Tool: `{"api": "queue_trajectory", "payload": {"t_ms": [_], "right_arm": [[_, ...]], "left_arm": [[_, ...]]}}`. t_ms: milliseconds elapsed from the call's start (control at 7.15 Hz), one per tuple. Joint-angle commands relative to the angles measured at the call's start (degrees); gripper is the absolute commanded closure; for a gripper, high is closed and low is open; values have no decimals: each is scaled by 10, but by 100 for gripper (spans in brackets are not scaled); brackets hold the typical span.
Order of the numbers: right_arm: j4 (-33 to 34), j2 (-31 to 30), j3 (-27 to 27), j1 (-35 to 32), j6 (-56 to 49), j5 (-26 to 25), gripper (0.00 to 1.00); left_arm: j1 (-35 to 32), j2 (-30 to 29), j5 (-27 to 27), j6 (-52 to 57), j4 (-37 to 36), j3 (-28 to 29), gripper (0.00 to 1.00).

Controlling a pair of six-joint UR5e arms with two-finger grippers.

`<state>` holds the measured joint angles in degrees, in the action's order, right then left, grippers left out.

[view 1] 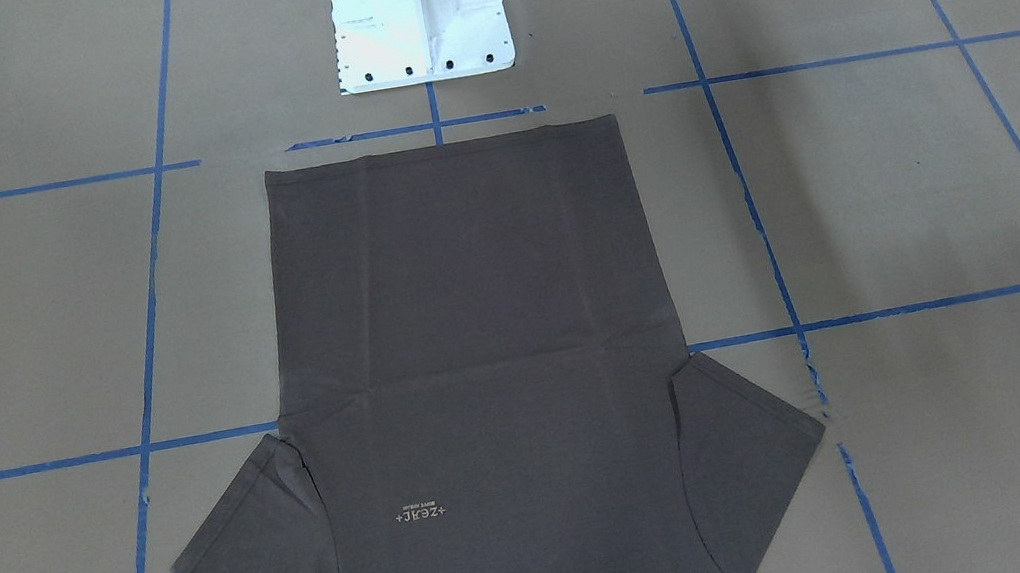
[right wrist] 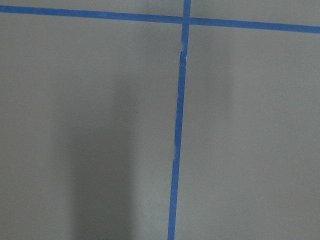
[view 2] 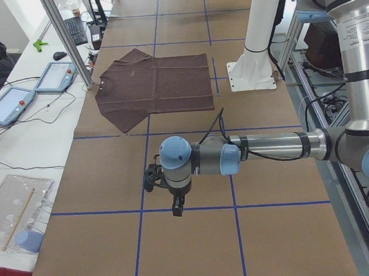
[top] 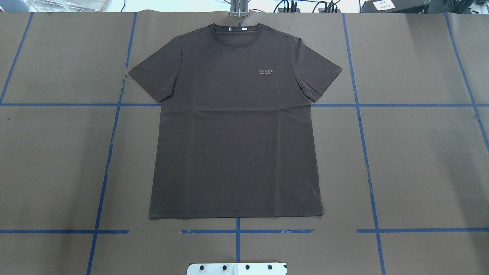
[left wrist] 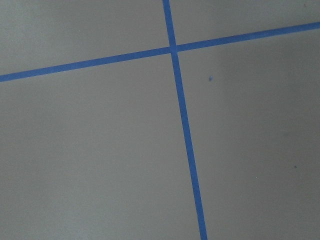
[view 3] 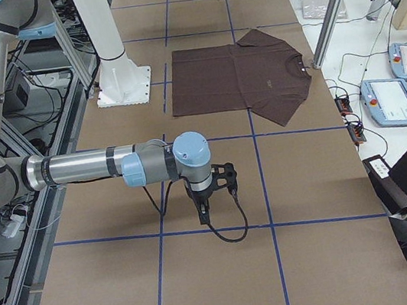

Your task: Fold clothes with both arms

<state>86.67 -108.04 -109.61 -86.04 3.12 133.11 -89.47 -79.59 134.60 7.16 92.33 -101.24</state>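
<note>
Left gripper [view 2: 176,206] hangs over the bare brown table paper [view 2: 201,253] near a blue tape line [view 2: 197,208]; whether its fingers are apart or together cannot be told. Right gripper [view 3: 204,213] hangs likewise, equally unclear. Well apart from both, the dark T-shirt [top: 237,133] lies flat, front up, its hem near the white pedestal base [top: 237,268]. Its chest logo [top: 266,71] reads "+ZEAL+".

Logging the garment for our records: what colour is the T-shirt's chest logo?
The logo is pale grey on the dark grey-brown T-shirt, clearest in the overhead view.
</note>
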Motion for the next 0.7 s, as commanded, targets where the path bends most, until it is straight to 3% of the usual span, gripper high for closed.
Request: {"api": "queue_trajectory", "payload": {"t_ms": [0,280,420,559], "right_arm": [[0,2,2,0,0,-5,0],[-4,50,-5,0,3,-1,0],[-4,79,-8,0,2,-2,0],[-5,118,0,1,1,-7,0]], "left_arm": [[0,-1,1,2,2,-4,0],[3,-5,1,4,13,-23,0],[3,-7,2,5,67,-31,0],[3,-10,-3,3,166,-31,0]]}}
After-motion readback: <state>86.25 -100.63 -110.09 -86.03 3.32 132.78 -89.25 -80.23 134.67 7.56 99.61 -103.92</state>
